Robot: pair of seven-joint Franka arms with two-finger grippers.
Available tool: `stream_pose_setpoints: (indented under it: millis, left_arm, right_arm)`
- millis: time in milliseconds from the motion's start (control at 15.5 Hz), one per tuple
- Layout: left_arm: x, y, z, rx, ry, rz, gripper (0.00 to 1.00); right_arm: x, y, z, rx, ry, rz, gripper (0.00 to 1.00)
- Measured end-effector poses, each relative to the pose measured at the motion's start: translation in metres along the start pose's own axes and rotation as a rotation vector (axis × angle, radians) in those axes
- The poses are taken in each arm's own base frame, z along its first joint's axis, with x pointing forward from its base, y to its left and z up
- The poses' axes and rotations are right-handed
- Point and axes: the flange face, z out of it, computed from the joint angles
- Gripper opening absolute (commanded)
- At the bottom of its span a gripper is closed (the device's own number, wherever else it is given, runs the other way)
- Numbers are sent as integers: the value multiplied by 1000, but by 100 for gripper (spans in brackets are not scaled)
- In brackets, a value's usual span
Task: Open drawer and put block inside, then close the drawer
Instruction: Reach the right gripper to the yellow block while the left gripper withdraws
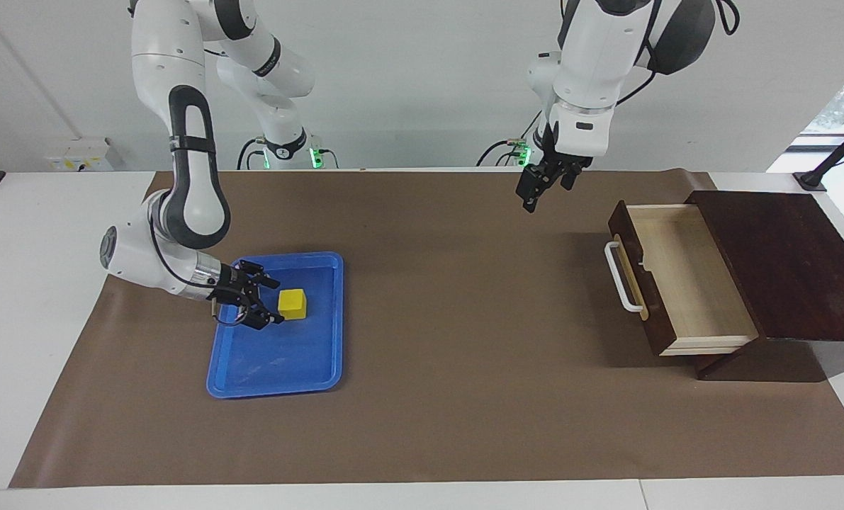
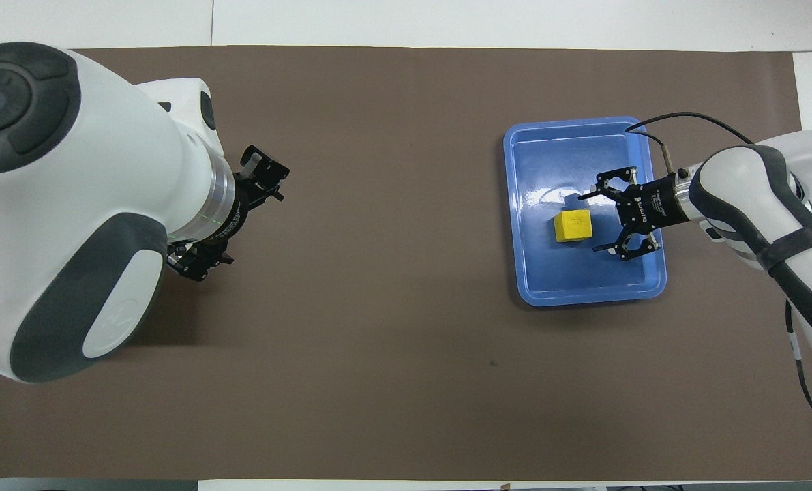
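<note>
- The right tool (image 1: 264, 300) sits low inside the blue tray (image 1: 308, 368), its fingers spread wide and holding nothing. It points sideways at the block (image 1: 293, 304), with the fingertips just beside the cube — from where I stand I cannot tell whether they touch it.
- In the overhead view the same right tool (image 2: 600, 221) shows its two fingers apart, one on each side of the line to the block (image 2: 573, 226), which rests on the floor of the blue tray (image 2: 583, 296), about midway along its length.
- The tray lies on the brown mat (image 1: 450, 397) toward the right arm's end of the tabletop (image 1: 32, 297).
- The left tool (image 1: 538, 186) hangs high in the air, over bare mat about midway between the robots' edge and the opposite edge and well apart from the drawer. Its fingers are open too, with nothing between them.
- From overhead the left arm's big white wrist fills the corner, and the left tool (image 2: 232, 221) pokes out from under it, over the mat.
- The drawer (image 1: 684, 283) stands pulled out of its dark wooden box (image 1: 783, 262) at the left arm's end of the tabletop — the pale wood interior is open to view and nothing lies in it.
- Its white bar handle (image 1: 621, 278) faces the middle of the mat, with no tool on it.
</note>
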Motion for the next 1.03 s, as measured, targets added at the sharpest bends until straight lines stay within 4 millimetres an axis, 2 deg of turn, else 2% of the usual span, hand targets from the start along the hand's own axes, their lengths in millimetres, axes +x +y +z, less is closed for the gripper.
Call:
stream_pose_setpoints:
  millis: [193, 322, 644, 1030]
  left_arm:
    - [-19, 26, 29, -21, -15, -243, 100]
    - [-23, 41, 47, -44, -27, -365, 100]
    - [-39, 55, 81, -2, -4, -519, 100]
    - [-37, 61, 87, -21, 5, -589, 100]
  right_arm:
    - [0, 0, 0, -1, 0, -1, 100]
    - [0, 0, 1, -1, 0, -1, 100]
    - [1, 1, 2, 0, 2, -1, 98]
    - [2, 0, 3, 19, -7, -6, 96]
